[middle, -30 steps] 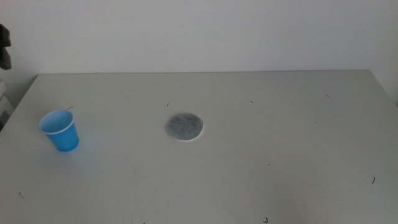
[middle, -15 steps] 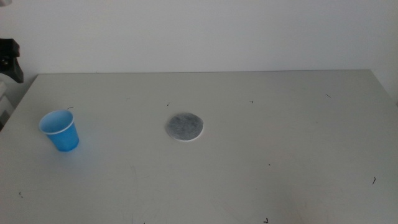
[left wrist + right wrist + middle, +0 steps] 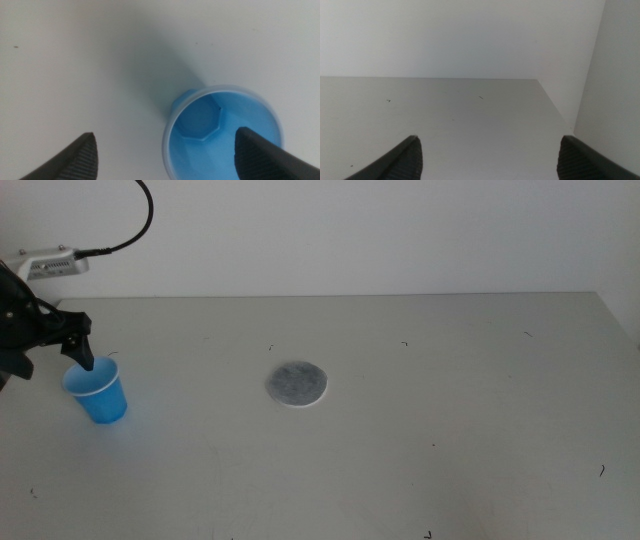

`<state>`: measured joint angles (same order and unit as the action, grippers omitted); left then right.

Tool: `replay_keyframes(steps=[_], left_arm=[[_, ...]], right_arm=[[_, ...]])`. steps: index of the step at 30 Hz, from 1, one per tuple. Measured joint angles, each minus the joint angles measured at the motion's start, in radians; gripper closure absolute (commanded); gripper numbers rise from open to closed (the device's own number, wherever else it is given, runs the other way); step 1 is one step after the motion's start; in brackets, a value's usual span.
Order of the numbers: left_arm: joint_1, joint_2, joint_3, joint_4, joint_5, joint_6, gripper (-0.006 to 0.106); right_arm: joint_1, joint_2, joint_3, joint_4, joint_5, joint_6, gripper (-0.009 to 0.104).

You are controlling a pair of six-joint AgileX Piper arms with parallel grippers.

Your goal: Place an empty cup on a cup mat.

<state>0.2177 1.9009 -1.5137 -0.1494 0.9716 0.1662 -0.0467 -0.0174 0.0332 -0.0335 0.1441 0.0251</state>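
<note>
The blue cup (image 3: 98, 392) stands upright and empty at the table's left side. My left gripper (image 3: 52, 364) hovers just above and to the left of it, open. In the left wrist view the cup (image 3: 222, 132) shows its blue inside and white rim. The left gripper (image 3: 165, 134) has one jaw over the cup's mouth and the other over bare table beside it. The grey cup mat (image 3: 297, 384) lies flat near the table's middle, well right of the cup. My right gripper (image 3: 489, 140) is open and empty, out of the middle view.
The light grey table (image 3: 450, 410) has only small dark specks on it. A white wall stands behind its far edge. The left arm's cable (image 3: 140, 220) loops above the left gripper. The right wrist view shows the table's far right corner (image 3: 538, 80).
The left arm has come in from the left edge and moved right and down, over the cup. The cup and the mat have not moved.
</note>
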Motion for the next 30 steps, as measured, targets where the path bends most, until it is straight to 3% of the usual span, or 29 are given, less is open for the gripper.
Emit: replay_keyframes(steps=[4,7,15,19,30], left_arm=[[0.0,0.058,-0.001,-0.002,-0.008,0.01,-0.004],[0.0,0.09,-0.001,-0.002,-0.014,0.03,0.007],[0.0,0.113,-0.001,-0.002,-0.022,0.034,0.075],[0.0,0.113,-0.001,-0.002,-0.022,0.034,0.1],[-0.06,0.097,-0.082,-0.007,0.026,0.008,0.1]], right_arm=[[0.0,0.0,0.0,0.0,0.0,0.0,0.001],[0.0,0.0,0.0,0.0,0.0,0.0,0.001],[0.0,0.0,0.0,0.0,0.0,0.0,0.001],[0.0,0.0,0.0,0.0,0.0,0.0,0.001],[0.0,0.0,0.0,0.0,0.0,0.0,0.001]])
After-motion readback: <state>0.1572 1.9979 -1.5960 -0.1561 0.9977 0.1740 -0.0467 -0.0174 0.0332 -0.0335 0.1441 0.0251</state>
